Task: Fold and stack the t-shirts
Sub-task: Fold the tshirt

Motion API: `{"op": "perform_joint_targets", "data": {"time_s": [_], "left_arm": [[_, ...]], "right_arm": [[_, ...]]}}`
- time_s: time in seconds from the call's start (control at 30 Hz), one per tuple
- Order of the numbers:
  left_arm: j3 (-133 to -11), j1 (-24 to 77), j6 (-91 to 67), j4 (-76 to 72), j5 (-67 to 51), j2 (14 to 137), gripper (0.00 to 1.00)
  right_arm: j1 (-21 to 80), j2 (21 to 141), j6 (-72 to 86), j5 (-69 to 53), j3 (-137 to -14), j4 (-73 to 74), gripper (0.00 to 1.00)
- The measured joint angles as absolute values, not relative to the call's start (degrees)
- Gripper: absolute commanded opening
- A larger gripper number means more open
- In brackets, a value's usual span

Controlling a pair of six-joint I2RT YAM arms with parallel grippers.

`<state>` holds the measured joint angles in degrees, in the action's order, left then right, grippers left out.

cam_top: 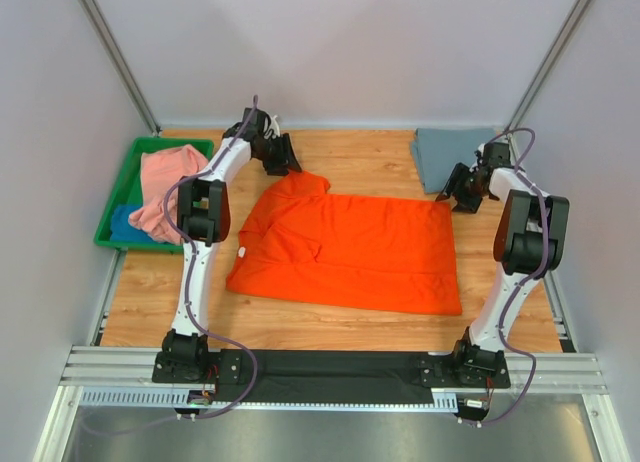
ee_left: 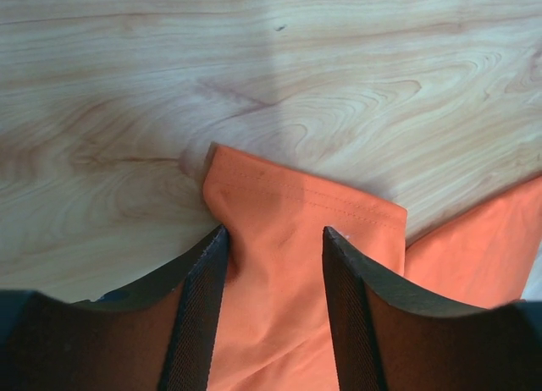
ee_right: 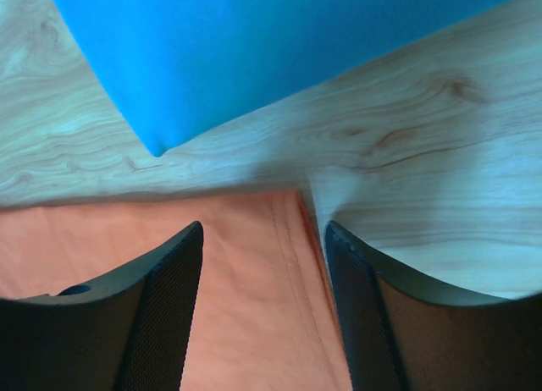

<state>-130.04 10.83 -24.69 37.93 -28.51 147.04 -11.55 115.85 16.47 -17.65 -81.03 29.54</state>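
Left gripper, top view: we find the left gripper point(cam_top: 280, 154) at the upper left of the frame, over the far sleeve of the orange t-shirt point(cam_top: 350, 247), which lies partly folded in the middle of the table point(cam_top: 300, 327).
Right gripper, top view: the right gripper point(cam_top: 462, 190) sits at that shirt's upper right corner, just beside the folded grey-blue t-shirt point(cam_top: 450, 152).
Waiting shirts, top view: the pink t-shirt point(cam_top: 165, 182) and a blue t-shirt point(cam_top: 122, 222) lie in the green tray point(cam_top: 160, 142) at far left.
Left wrist view: both fingers point(ee_left: 199, 298) stand parted astride the sleeve point(ee_left: 296, 213). Cloth runs between them unpinched, so we call this tool released.
Right wrist view: these fingers point(ee_right: 161, 315) are parted too, with the orange corner point(ee_right: 254, 281) between them and nothing clamped. The folded shirt fills the top of the frame.
Step in hand: we judge this the start of the orange shirt's next fold, with both far-edge grasps lined up.
Next move: it calls for both tools to drop and pinch together, then lift evenly towards the bottom of the frame without dragging the folded shirt.
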Motion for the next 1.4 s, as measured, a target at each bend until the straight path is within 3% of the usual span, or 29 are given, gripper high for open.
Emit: {"op": "perform_joint_targets", "data": {"time_s": [0.23,0.63,0.8,0.87,1.0,1.17,1.4], "left_arm": [[-129.69,11.29,-24.01,36.99,-30.39,147.37,0.47],[-129.54,11.29,-24.49,36.45,-29.93,147.65,0.0],[-129.19,11.29,-25.43,35.33,-29.74,147.59,0.0],[-129.01,11.29,-25.65,34.94,-29.71,147.33,0.0],[-127.61,11.29,-25.85,34.48,-29.5,145.77,0.0],[-126.91,11.27,-25.85,34.37,-29.43,144.53,0.0],[-125.25,11.11,-25.85,34.46,-28.88,144.11,0.0]], "right_arm": [[-11.77,118.43,14.87,-19.29,-83.88,29.5,0.54],[-11.81,118.87,13.39,-21.12,-84.05,29.56,0.48],[-11.77,119.68,11.4,-19.79,-85.43,31.59,0.26],[-11.77,120.01,10.61,-19.0,-85.95,32.16,0.25],[-11.77,119.94,10.44,-18.46,-86.21,32.8,0.5],[-11.81,119.59,10.24,-18.52,-86.28,32.56,0.55],[-13.23,119.48,10.11,-19.68,-86.04,32.32,0.54]]}}
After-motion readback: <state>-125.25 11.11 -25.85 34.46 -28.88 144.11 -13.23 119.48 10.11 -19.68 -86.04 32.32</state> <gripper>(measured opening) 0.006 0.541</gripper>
